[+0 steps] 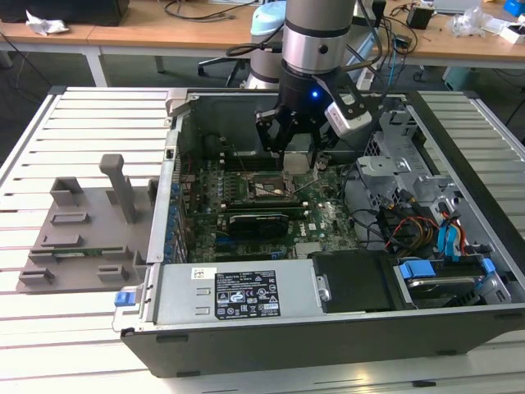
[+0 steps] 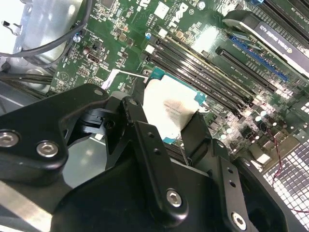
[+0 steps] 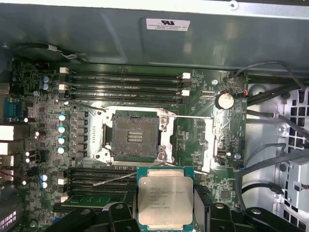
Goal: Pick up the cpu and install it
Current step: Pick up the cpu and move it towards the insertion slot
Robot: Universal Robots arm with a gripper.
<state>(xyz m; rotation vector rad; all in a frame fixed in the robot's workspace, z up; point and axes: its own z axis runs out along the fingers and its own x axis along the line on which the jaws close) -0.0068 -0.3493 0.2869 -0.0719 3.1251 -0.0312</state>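
The black two-fingered gripper (image 3: 166, 215) is closed narrow on the cpu (image 3: 165, 198), a small flat square chip with a silvery-grey metal top and a green rim, one finger (image 2: 137, 113) on each of two opposite edges. The printed metal face is up and looks roughly level.

The landmark is the open square processor socket (image 3: 134, 137), dark in the middle with a silvery metal frame around it, set on the green motherboard (image 3: 203, 96) inside the open grey computer case (image 1: 246, 328).

In the first wrist view the chip is not yet seated. It hangs clear of the socket and just to one side of it, in front of the bank of long black memory slots (image 3: 96, 176) that runs alongside the socket. How high it rides above the socket cannot be told. The thin wire retaining lever (image 3: 193, 117) sticks out sideways from the socket frame. A grey plastic fixture block (image 1: 74, 230) lies well away from the socket, outside the case on the exterior view's left.

To place the chip well, I judge that it should stay flat and square to the socket opening, with its edges parallel to the frame. Its corner marking and edge notches must match the socket's keys, which are too small to read here. The chip should be lowered straight, without sliding across the contact field. The fingers should stay clear of the frame and the lever.
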